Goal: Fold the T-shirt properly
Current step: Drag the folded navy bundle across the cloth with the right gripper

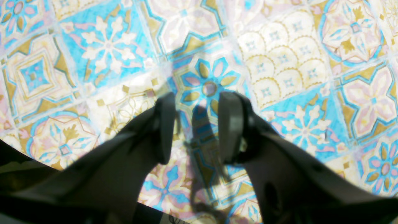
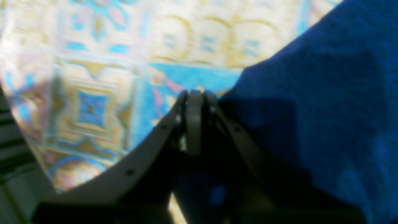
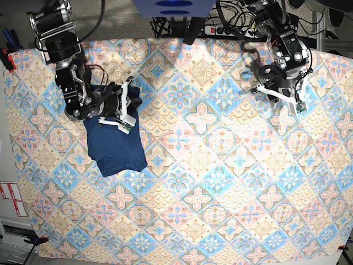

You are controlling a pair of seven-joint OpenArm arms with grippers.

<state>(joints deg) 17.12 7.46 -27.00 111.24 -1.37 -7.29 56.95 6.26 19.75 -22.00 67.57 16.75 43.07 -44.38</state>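
The T-shirt (image 3: pixel 116 148) lies as a dark navy folded rectangle on the left side of the patterned tablecloth (image 3: pixel 220 165). My right gripper (image 3: pixel 131 107) sits at the shirt's upper right corner. In the right wrist view this gripper (image 2: pixel 194 98) is shut, its tips over the cloth right beside the edge of the T-shirt (image 2: pixel 311 102); I cannot tell whether any fabric is pinched. My left gripper (image 3: pixel 292 94) hovers far off at the back right. In the left wrist view it (image 1: pixel 196 102) stands open over bare tablecloth (image 1: pixel 289 53), with nothing between its fingers.
A power strip with cables (image 3: pixel 231 26) lies along the back edge of the table. The right arm's links (image 3: pixel 58 38) rise over the back left corner. The tablecloth's left edge (image 3: pixel 6 143) runs well away from the shirt.
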